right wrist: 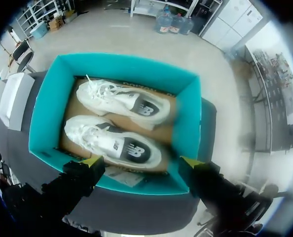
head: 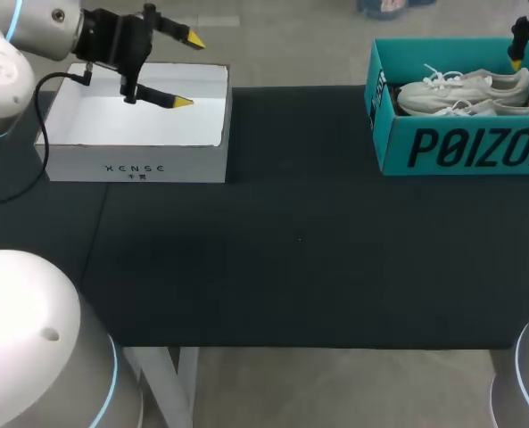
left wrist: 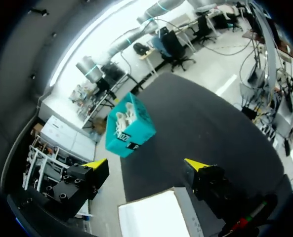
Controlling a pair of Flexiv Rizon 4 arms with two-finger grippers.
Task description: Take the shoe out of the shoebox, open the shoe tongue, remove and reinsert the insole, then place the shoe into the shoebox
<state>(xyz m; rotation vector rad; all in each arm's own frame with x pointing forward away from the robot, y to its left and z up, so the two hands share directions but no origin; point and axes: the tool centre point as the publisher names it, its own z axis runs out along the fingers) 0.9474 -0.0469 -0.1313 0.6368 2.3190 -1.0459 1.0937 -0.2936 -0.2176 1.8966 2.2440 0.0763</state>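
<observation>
Soft, even light falls from above, and the dark tabletop (head: 300, 259) takes it without any glare. The white box (head: 135, 125) at the far left is very bright inside, almost without detail. In the shoebox (right wrist: 37, 118) at the far right, a thin dark shadow lies between the pale shoes (right wrist: 116, 145).

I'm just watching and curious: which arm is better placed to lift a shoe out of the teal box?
Probably the right: its open fingers hang above the teal shoebox and shoes; the left arm's fingers are away over the white box.
</observation>
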